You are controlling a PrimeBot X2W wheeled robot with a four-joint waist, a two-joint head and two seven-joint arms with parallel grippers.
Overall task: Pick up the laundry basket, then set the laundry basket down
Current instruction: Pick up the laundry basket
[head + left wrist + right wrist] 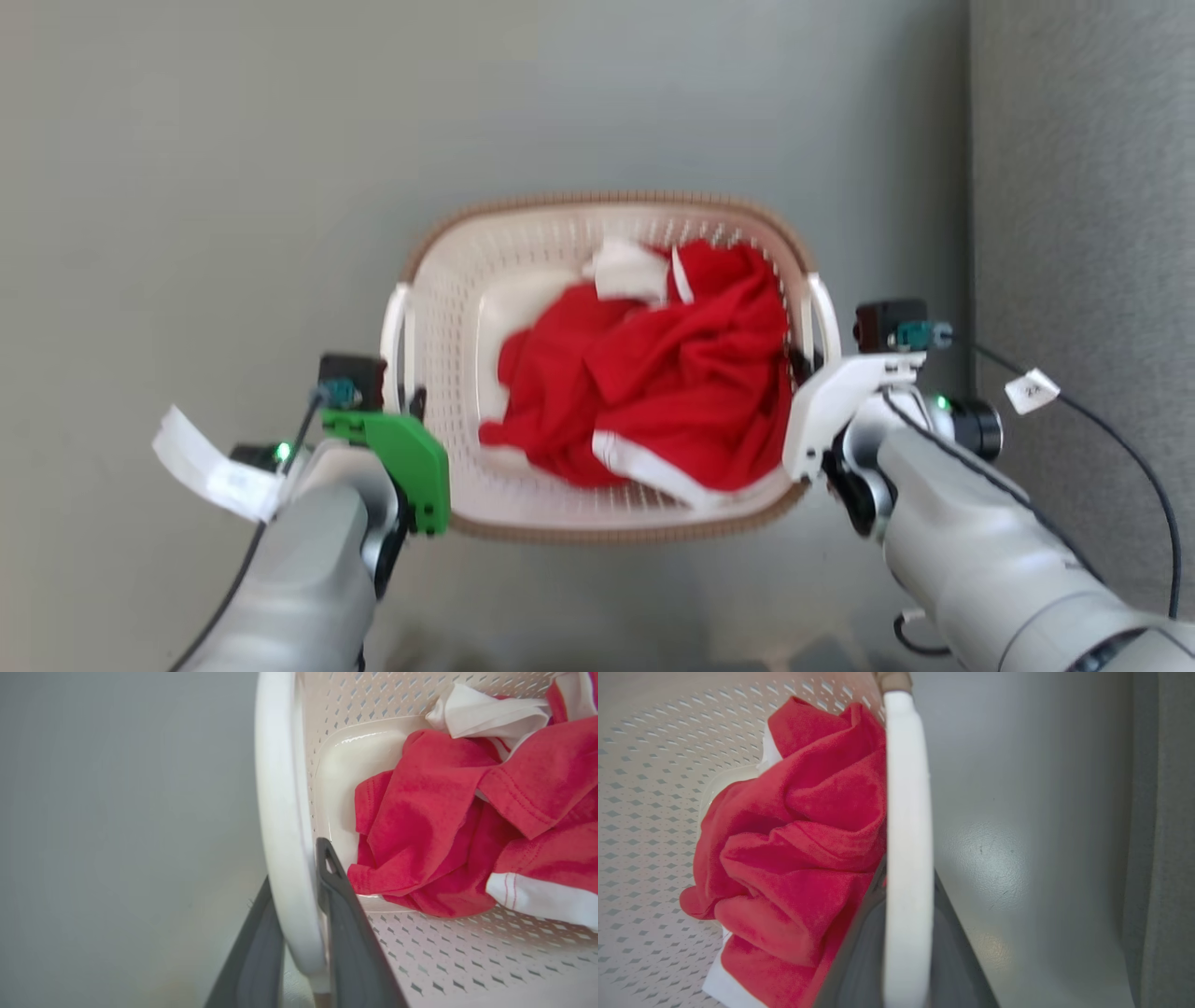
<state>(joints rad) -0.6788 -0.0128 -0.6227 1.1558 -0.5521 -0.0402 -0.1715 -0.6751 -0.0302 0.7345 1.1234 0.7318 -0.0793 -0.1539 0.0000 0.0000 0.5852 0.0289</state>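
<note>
The laundry basket (pixel 523 233) is between both arms over the grey floor (pixel 187 168) — whether resting or lifted, I cannot tell. The left jaws are clenched on its left handle (pixel 280 835), one dark finger (pixel 345 924) on each side; the right jaws grasp the right handle (pixel 908 835) likewise. A red-and-white garment (pixel 672 373) lies crumpled inside.

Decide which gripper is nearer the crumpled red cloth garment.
Right. The right gripper grips the handle beside the garment; the left gripper grips the opposite handle, across bare floor of the cream perforated plastic laundry basket.
</note>
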